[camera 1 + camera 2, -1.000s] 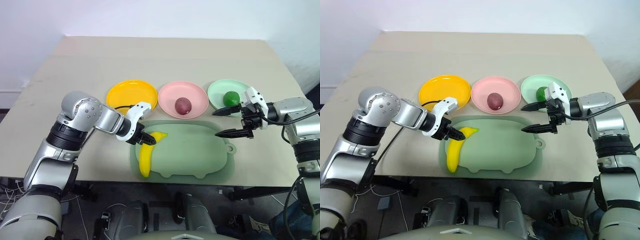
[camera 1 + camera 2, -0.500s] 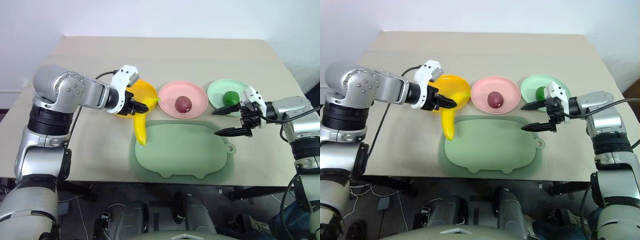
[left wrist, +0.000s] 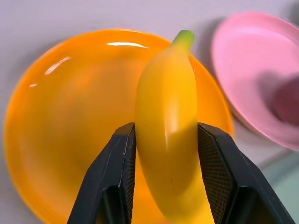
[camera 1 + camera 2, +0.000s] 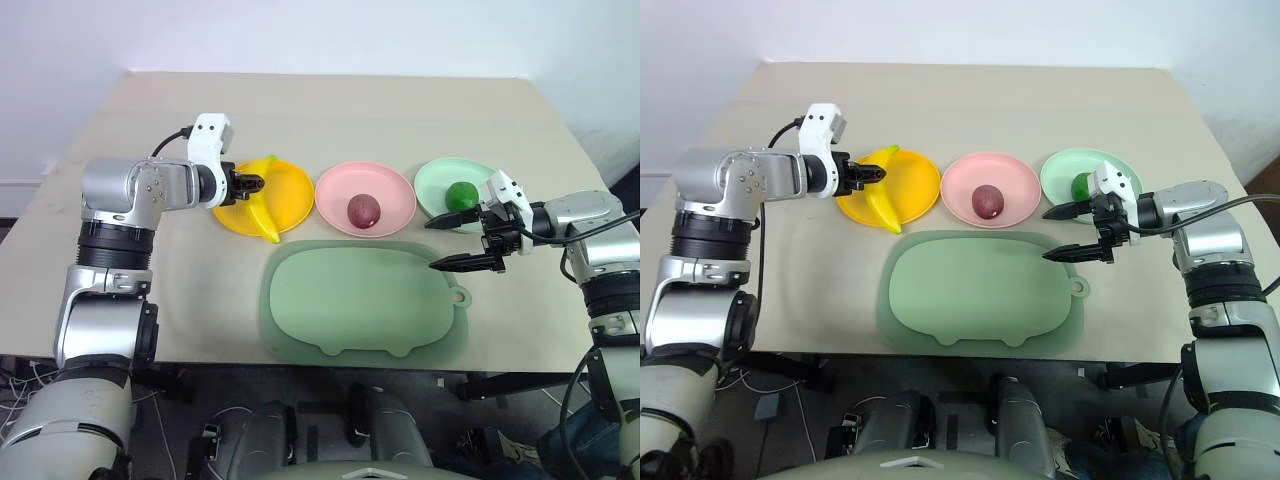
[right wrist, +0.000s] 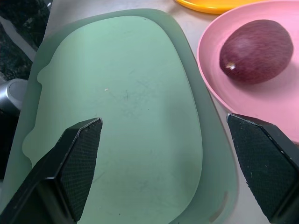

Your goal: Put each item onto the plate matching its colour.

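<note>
While the desk [image 4: 330, 115] carries everything, the pig-shaped mat [image 4: 365, 297] lies bare just below the right end effector [image 4: 463, 244], whose jaws stand spread and empty. Left end effector [image 3: 164, 154] is clenched on the banana [image 3: 169, 140] over the orange-yellow plate [image 3: 60, 140] — rigid, light, glossy, likely slippery; mid-body grip suits it.

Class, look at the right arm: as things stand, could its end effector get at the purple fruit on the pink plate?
Probably yes: the right end effector is open, and the purple fruit lies uncovered on the pink plate.
</note>
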Robot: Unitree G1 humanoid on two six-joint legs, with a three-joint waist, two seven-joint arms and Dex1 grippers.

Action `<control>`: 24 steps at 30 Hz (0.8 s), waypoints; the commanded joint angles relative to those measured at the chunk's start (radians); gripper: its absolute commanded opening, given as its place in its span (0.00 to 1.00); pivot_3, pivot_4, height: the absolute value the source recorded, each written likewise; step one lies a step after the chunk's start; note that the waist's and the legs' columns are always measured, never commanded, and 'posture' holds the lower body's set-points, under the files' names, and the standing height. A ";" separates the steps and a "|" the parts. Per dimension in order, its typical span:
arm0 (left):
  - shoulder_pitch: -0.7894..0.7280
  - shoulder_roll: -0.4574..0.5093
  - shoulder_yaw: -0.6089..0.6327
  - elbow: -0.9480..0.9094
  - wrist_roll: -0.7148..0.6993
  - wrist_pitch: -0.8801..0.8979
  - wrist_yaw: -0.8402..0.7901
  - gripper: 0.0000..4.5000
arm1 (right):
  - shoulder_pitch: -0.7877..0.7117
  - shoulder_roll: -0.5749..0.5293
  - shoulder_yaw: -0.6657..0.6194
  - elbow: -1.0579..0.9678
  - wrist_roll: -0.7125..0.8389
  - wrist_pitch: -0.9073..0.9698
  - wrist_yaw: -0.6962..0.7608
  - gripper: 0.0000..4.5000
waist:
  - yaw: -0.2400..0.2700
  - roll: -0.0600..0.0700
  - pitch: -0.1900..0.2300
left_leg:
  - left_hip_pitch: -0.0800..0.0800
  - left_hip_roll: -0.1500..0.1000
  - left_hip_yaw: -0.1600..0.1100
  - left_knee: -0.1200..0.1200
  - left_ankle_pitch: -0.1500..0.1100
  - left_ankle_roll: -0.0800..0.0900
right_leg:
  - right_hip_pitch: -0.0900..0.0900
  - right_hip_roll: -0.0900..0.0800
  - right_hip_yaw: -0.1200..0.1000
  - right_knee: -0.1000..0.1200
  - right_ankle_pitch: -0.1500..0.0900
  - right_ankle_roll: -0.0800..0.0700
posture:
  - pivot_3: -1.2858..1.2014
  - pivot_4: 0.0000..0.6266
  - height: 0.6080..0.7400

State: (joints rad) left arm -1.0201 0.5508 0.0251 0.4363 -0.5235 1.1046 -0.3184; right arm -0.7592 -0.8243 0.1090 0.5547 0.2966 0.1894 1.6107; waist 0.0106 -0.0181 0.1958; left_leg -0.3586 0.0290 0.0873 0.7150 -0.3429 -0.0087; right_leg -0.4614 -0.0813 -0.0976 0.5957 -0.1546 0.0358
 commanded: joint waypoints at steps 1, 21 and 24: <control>-0.026 -0.014 0.084 0.098 0.058 -0.146 0.036 0.36 | -0.008 -0.008 -0.016 -0.018 0.005 -0.005 0.004 1.00 | 0.000 0.000 0.000 | 0.000 0.000 0.000 0.000 0.000 0.000 | 0.000 0.000 0.000 0.000 0.000 0.000 | 0.52 0.24 1.00; -0.058 -0.104 0.201 0.300 0.084 -0.260 -0.032 0.99 | 0.005 -0.008 -0.021 -0.040 -0.004 0.007 0.004 1.00 | -0.001 0.000 0.000 | -0.001 0.000 0.000 0.000 0.000 0.000 | 0.000 -0.001 -0.001 0.000 0.000 0.000 | 0.52 0.24 1.00; -0.043 -0.091 0.168 0.233 0.107 -0.286 -0.073 0.99 | 0.009 -0.007 -0.020 -0.044 -0.001 0.009 0.004 1.00 | 0.000 0.000 0.000 | -0.001 0.000 0.000 0.000 0.000 0.000 | 0.000 -0.001 -0.001 0.000 0.000 0.000 | 0.52 0.24 1.00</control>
State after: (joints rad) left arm -1.0541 0.4362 0.2068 0.7412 -0.4309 0.8430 -0.3599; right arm -0.7479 -0.8230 0.1090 0.5432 0.2881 0.1997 1.6112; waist 0.0107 -0.0184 0.1959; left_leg -0.3595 0.0291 0.0875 0.7149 -0.3430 -0.0085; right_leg -0.4614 -0.0820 -0.0986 0.5959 -0.1543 0.0361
